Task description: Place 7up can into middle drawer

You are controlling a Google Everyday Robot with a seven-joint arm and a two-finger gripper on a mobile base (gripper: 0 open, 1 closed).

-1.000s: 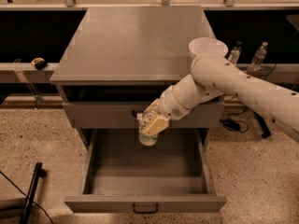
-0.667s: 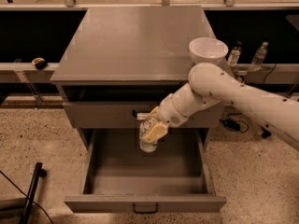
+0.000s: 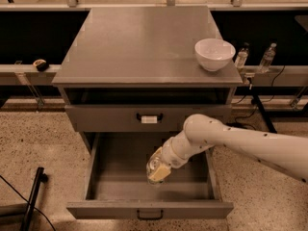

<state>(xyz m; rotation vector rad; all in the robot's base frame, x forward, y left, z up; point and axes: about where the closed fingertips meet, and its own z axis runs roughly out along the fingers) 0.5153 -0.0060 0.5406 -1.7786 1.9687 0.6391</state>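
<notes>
Grey metal middle drawer (image 3: 192, 209), wide and deep with a dark bar handle, is pulled open. Inside it, near centre, is the two-finger gripper (image 3: 159, 171) on the white arm, jaws clamped on the small white-and-green 7up can (image 3: 153, 163).

Change: a second ago the can hung above the drawer, level with the shallow grey labelled drawer (image 3: 110, 118). Now it is below the drawer's rim. Likely lowering for release, can not yet set down.

Behind and above the drawer, a round white bowl (image 3: 214, 53) sits on the grey cabinet top (image 3: 144, 42).
</notes>
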